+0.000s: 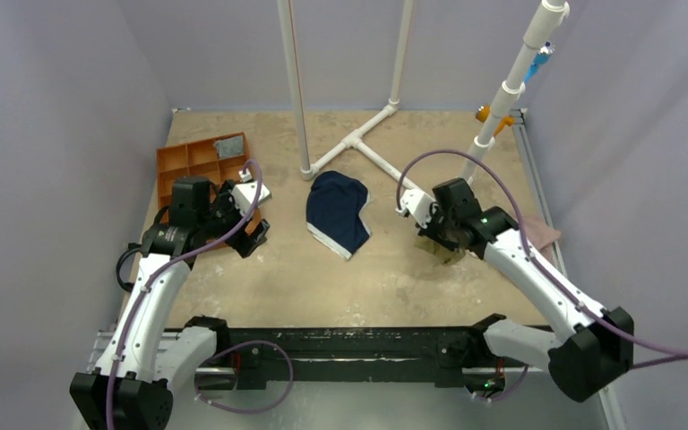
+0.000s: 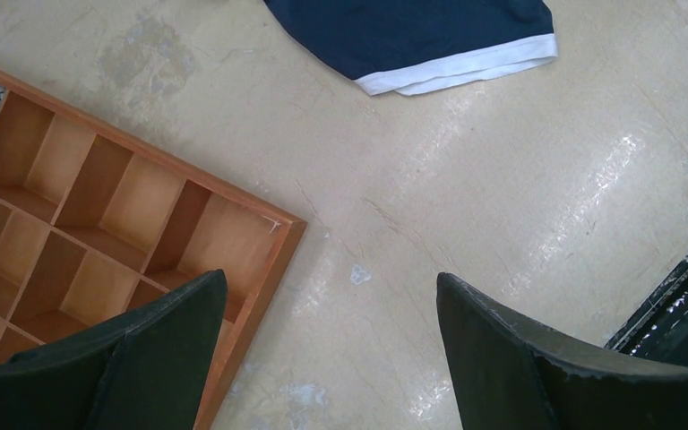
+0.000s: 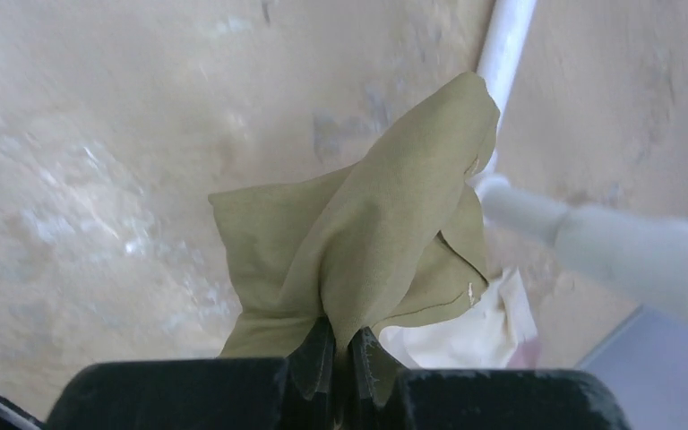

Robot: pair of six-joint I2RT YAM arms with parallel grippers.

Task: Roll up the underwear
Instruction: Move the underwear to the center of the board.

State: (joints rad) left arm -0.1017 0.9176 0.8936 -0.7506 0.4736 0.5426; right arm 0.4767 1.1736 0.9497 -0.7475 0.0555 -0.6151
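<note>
Right gripper [image 3: 344, 348] tight on olive-green garment [image 3: 385, 224]; left gripper [image 2: 330, 285] wide, empty; underwear [image 1: 339, 213] between them

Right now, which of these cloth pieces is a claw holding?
The olive-green cloth, pinched in the right gripper. The navy-blue white-trimmed underwear and pale pink cloth lie ungripped on the table.

Matt olive cloth [image 3: 376, 242] between the right fingers [image 3: 315, 358]; beside the left fingers [image 2: 166, 354], smooth wooden tray [image 2: 143, 208], glossy scuffed tabletop [image 2: 466, 179].
</note>
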